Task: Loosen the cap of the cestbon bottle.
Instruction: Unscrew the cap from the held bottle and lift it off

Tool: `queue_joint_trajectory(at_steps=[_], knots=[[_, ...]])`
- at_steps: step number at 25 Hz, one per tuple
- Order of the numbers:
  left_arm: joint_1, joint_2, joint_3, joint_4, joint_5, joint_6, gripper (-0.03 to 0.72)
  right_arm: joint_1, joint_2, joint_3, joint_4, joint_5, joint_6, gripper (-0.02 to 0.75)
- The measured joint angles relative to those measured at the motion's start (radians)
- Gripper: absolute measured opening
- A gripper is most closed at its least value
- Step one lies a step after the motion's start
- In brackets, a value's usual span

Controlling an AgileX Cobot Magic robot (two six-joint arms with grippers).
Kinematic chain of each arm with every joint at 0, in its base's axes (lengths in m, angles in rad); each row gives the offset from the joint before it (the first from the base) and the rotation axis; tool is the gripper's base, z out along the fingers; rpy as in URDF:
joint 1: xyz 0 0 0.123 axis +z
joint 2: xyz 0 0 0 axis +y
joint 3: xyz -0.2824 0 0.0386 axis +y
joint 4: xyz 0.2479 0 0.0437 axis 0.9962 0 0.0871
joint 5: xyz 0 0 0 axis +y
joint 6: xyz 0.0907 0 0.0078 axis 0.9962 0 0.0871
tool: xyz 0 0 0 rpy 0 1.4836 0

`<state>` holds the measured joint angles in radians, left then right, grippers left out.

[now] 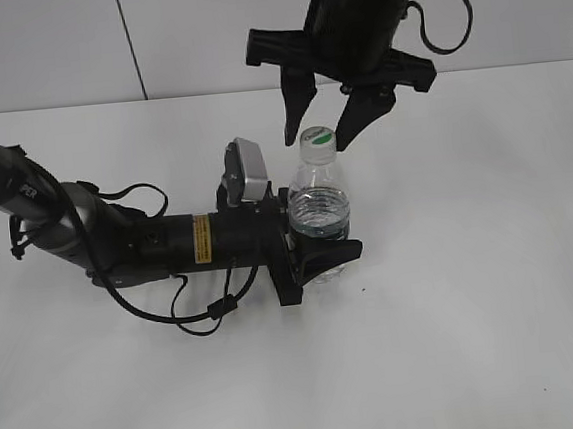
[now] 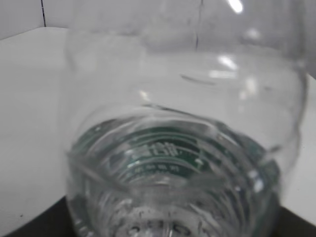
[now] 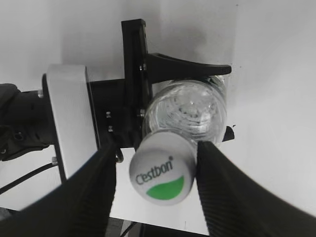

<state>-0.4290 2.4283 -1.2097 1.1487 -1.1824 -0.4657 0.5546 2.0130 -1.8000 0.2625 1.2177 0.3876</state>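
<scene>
Exterior view: left gripper (image 1: 309, 243) is laid low across the table (image 1: 498, 336), nearest the camera, clamped on the body of the cestbon bottle (image 1: 320, 211), which is held upright near table centre. Right gripper (image 1: 322, 136) is hung from above the bottle, fingers set either side of the cap (image 1: 317, 141). Whether the pads touch the cap cannot be told from here.

Left wrist view: frame is filled by the cestbon bottle (image 2: 182, 148), clear ribbed wall and green label band seen through the plastic. Gripper fingers are seen, blurred, at the bottom corners; a tight hold on the bottle is implied by how close it sits.

Right wrist view: cap (image 3: 160, 173) is seen from above, white with green patch and Cestbon lettering, directly over the bottle shoulder (image 3: 185, 113). Right fingers (image 3: 227, 192) are placed beside the cap on both sides; a thin gap appears on the left one, so the jaws are read as not yet clenched.

Step judged: cap straddled, grasp pending. Next move calls for jaws closed firmly on the cap, then wrist rotated to unscrew while the bottle is held fixed.
</scene>
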Motion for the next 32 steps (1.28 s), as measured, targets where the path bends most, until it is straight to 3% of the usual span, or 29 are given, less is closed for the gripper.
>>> queue_joint_trajectory(at_steps=[5, 10, 20, 32], knots=[[0.0, 0.0, 0.0, 0.0, 0.0, 0.0, 0.402, 0.0, 0.008, 0.0, 0.008, 0.0, -0.006, 0.389], [0.0, 0.0, 0.0, 0.0, 0.0, 0.0, 0.402, 0.0, 0.009, 0.0, 0.005, 0.004, -0.008, 0.314], [0.0, 0.0, 0.0, 0.0, 0.001, 0.0, 0.402, 0.0, 0.009, 0.0, 0.003, 0.005, -0.032, 0.312], [0.0, 0.0, 0.0, 0.002, 0.002, 0.003, 0.402, 0.0, 0.009, 0.0, 0.003, 0.003, -0.222, 0.311]])
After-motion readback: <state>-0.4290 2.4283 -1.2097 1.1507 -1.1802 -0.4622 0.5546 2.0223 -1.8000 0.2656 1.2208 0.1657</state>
